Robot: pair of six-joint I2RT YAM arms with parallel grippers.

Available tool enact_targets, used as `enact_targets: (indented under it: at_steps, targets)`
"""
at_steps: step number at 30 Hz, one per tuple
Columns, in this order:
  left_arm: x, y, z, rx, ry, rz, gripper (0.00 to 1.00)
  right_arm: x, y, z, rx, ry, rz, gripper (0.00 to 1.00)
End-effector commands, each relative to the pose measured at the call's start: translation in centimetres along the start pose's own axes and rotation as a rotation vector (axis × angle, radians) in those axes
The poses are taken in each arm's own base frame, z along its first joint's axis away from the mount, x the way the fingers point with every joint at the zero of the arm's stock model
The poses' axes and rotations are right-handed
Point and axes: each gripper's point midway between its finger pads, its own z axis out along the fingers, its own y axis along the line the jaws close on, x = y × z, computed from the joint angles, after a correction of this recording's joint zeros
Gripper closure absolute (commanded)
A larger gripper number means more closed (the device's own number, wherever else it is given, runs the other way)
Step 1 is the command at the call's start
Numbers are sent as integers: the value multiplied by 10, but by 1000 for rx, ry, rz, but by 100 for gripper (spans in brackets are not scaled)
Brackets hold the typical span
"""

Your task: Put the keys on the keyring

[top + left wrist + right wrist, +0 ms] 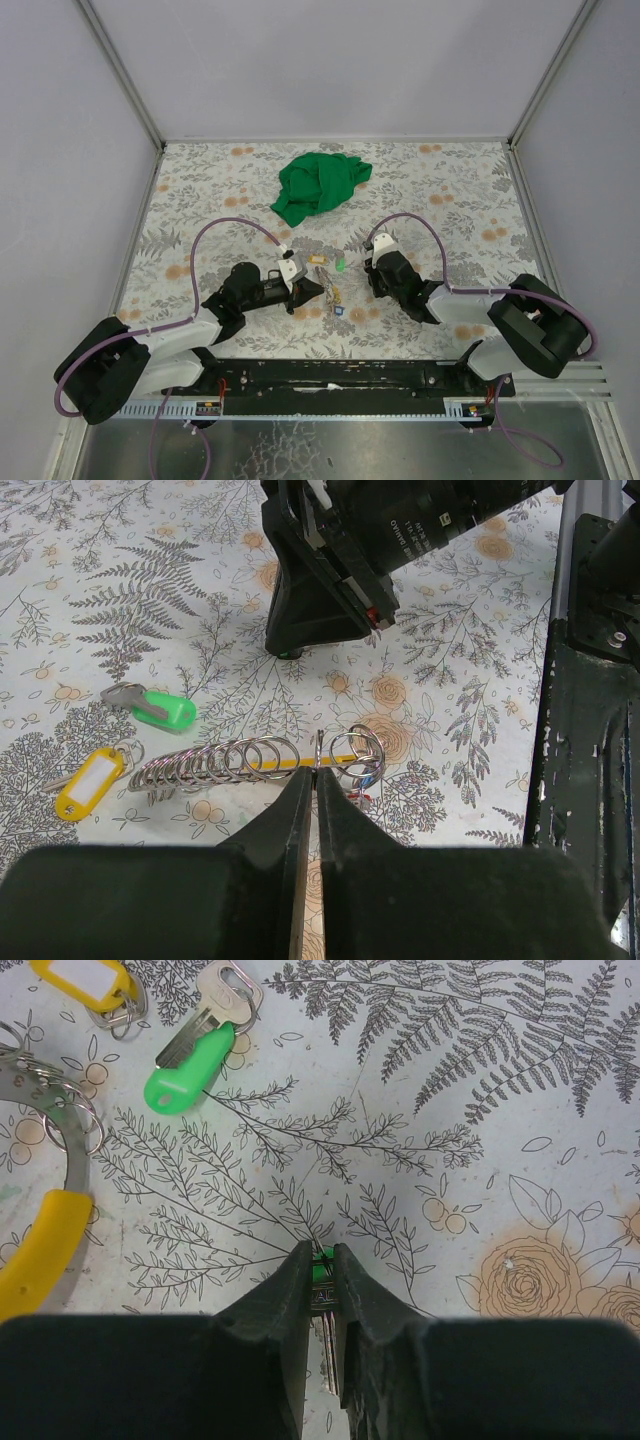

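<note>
Left jaws: we see the left gripper [312,782] pressed together, pinching the thin wire of the keyring [250,758] at its tip.
Right jaws: the right gripper [320,1265] is still part open around a green-tagged key [322,1255], tip down at the table [450,190].
Keyring: we find it mid-table between both grippers, strung with many small rings [215,762] and a yellow sleeve [40,1250]; a blue tag [341,311] sits by its near end.
Loose keys: a second green key [195,1060] and a yellow-tagged key [85,978] lie just beside the keyring, on its far side.
Cloth: we see a green cloth [320,185] bunched far back, well apart.
</note>
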Motion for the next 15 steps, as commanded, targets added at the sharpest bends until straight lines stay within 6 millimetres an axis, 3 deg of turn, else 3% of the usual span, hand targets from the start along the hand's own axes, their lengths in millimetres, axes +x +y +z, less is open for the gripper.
enact_targets:
  at_steps: [1,15]
  targets:
    - [-23,1,2,4,-68,34,100,-12,0,-4,18,-38,4,79]
    - [-23,0,3,9,-68,34,100,-7,-4,-2,37,-22,-6,83]
